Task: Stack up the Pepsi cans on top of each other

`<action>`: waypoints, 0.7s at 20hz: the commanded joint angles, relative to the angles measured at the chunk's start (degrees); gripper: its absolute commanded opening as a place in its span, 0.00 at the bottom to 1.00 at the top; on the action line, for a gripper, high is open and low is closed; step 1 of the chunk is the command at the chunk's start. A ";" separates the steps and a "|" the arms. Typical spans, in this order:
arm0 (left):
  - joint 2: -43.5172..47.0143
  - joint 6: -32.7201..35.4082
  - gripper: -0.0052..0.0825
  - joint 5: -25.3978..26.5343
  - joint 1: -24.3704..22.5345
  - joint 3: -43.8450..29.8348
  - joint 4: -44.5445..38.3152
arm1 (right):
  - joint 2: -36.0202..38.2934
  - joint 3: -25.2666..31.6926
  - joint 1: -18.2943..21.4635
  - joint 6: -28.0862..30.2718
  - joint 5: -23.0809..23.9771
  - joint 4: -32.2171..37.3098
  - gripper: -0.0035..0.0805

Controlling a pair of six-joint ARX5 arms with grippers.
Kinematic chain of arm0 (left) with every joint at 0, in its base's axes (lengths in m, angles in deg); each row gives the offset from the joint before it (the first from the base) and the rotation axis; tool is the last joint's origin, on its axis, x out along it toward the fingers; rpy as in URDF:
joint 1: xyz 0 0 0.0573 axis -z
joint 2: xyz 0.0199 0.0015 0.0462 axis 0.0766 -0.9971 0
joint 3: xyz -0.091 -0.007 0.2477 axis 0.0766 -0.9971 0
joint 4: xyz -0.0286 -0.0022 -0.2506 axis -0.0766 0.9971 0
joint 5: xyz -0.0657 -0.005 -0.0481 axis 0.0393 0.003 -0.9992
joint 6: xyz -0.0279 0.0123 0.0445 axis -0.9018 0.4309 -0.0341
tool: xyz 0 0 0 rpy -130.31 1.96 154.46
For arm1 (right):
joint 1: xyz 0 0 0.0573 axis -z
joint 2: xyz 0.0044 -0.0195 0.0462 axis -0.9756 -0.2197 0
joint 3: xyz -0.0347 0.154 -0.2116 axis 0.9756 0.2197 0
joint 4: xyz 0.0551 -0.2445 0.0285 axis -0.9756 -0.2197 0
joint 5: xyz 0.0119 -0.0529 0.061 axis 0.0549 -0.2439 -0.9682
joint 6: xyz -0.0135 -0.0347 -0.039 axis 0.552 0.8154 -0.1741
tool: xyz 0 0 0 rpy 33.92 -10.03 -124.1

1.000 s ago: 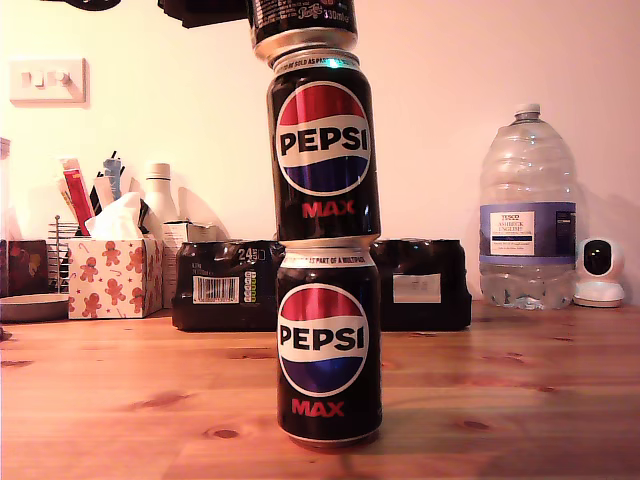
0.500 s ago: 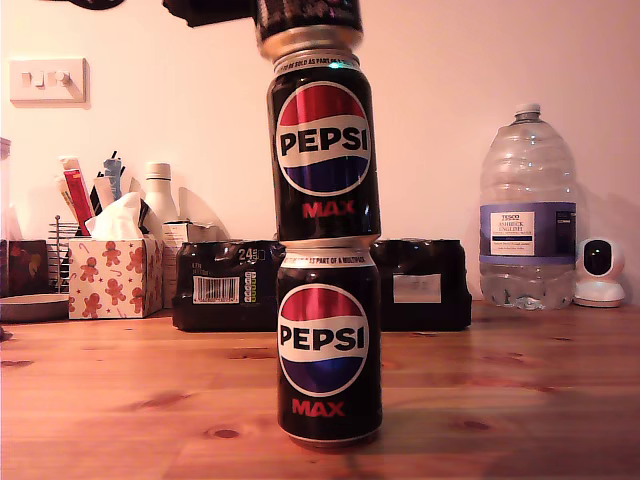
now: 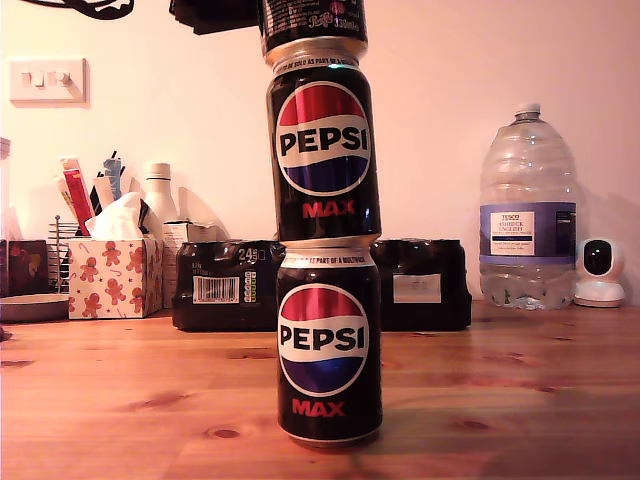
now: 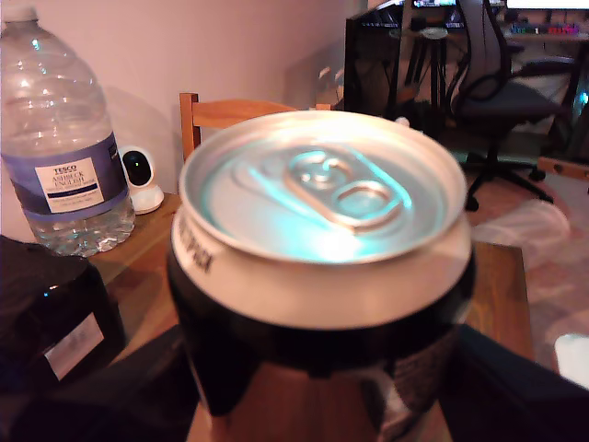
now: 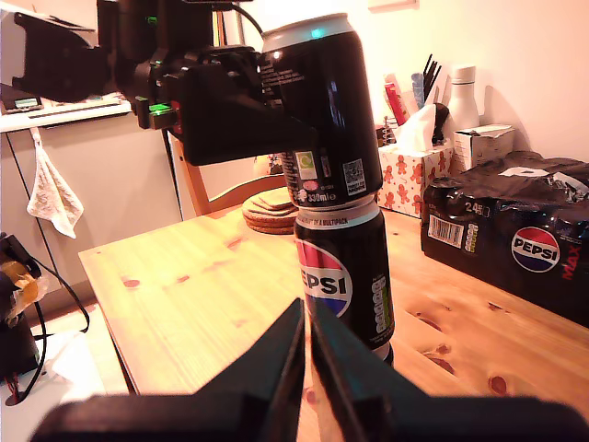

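Three Pepsi cans stood stacked on the worktop (image 3: 120, 400): bottom can (image 3: 329, 345), middle can (image 3: 322, 150), top can (image 3: 312, 28). Since a second earlier, the top can had come down and squared up on the middle one. My first hand (image 5: 276, 110) stayed clamped on it. My second hand (image 5: 307, 368) sat closed, empty, near the stack.

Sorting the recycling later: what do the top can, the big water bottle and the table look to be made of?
The top can looks like metal, likely aluminium: shiny silver lid with pull tab, glossy black printed wall. The water bottle looks like clear thin plastic, ribbed, with a paper-like label. The table looks like wood with a smooth sheen: visible grain and knots.
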 commanded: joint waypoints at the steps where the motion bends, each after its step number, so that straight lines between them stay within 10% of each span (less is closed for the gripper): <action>1: -0.81 1.36 0.41 -0.17 0.37 1.44 -0.48 | -0.17 0.68 -0.15 -0.04 0.02 0.33 0.03; 14: -0.90 1.29 0.41 -0.15 1.42 1.44 0.37 | -0.17 0.68 -0.15 -0.07 0.00 0.22 0.03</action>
